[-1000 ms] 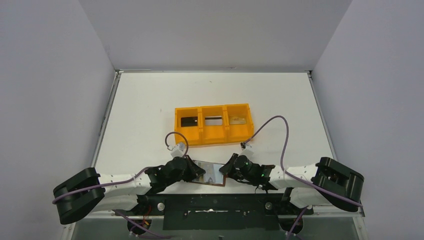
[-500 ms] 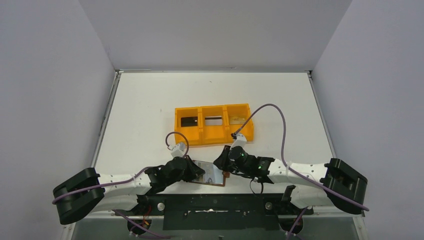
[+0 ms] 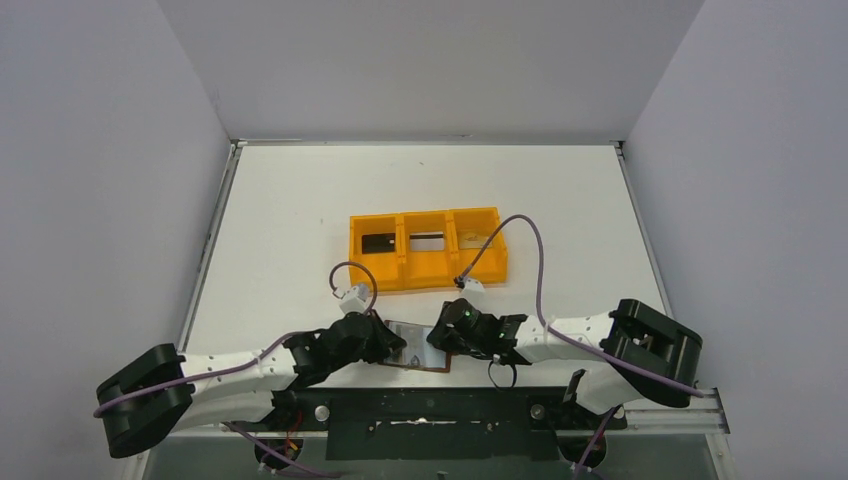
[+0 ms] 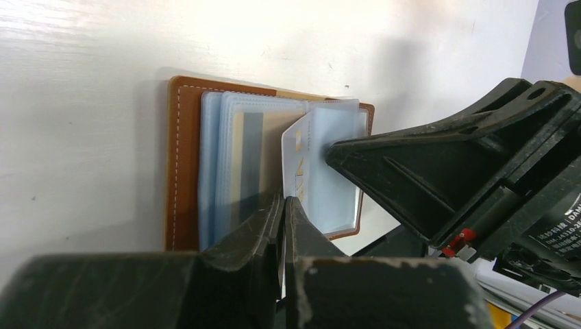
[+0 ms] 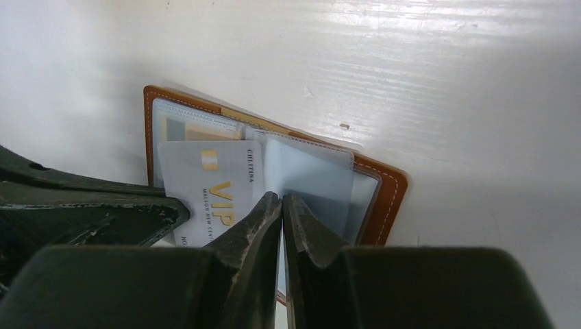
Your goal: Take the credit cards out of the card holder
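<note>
Found the left fingers (image 4: 264, 229) low over the white counter (image 3: 300, 200) at its near edge, clenched tight, tips at a raised card over the small flat brown leather card holder (image 4: 181, 164). Could not confirm a pinch on anything thin between them.

Saw the card holder lying open and flat on the counter between the two sets of fingers, its clear blue-grey plastic sleeves (image 4: 219, 157) fanned out. Made out a tan card with a dark stripe (image 4: 241, 147) inside one of the flat sleeves, left of the lifted card in the left wrist view. Noted a silvery grey card (image 5: 205, 185) raised off the sleeves, with a gold chip and gold "VIP" lettering.

Found the right fingers (image 5: 312, 236) all but closed on the flat clear sleeve beside that raised card. Could not separate a grip on the sleeve alone from a grip on the card too.

Farther back on the counter, well apart from the card holder, saw an orange three-compartment plastic tray (image 3: 428, 272). Made out a black card (image 3: 378, 243) in its left compartment and a dark thing with a pale strip (image 3: 428, 241) in the middle one. Could not name the small item in the right one. Noted a purple cable (image 3: 535, 255) crossing the tray's right end in the overhead view.
</note>
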Controlling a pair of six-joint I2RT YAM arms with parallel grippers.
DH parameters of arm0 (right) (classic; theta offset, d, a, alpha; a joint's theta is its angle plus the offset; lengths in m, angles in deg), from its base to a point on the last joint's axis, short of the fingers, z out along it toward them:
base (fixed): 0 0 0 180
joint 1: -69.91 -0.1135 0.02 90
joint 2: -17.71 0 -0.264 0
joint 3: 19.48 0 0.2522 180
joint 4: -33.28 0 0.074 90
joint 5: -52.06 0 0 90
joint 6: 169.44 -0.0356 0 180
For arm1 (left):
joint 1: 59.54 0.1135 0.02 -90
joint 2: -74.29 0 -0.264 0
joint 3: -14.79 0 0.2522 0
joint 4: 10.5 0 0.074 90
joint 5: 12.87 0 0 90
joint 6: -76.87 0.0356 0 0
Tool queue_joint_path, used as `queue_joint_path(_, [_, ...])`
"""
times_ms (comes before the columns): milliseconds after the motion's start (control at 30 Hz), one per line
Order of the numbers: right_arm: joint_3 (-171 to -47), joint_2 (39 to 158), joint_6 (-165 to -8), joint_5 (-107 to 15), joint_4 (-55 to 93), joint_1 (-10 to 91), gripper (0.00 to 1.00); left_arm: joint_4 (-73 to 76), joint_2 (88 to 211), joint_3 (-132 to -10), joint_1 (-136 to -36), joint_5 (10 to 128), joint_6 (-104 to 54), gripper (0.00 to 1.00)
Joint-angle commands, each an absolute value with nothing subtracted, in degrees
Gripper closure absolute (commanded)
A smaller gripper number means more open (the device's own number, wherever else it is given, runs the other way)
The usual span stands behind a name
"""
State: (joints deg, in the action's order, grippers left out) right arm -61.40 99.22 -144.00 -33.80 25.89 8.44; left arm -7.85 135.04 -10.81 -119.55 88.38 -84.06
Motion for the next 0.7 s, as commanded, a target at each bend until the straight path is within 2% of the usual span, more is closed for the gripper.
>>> queue_joint_path(0, [-61.6, 99.3, -145.1, -26.7, 12.8, 8.2, 0.92, 4.0, 129.7, -14.0, -119.2, 92.3, -80.5, 1.0])
queue_joint_path(300, [-64.3, 93.4, -139.1, -28.0, 16.7, 8.3, 0.91, 12.3, 116.9, -16.2, -117.8, 93.8, -78.0, 1.0])
queue_joint_path(467, [-66.9, 88.0, -134.6, -30.3, 21.5, 8.9, 0.82, 14.8, 114.6, -17.8, -117.6, 94.3, -76.7, 1.0])
queue_joint_path(667, [-71.4, 93.8, -133.5, -35.5, 23.6, 8.9, 0.8, 15.4, 114.8, -18.3, -117.6, 94.8, -76.6, 1.0])
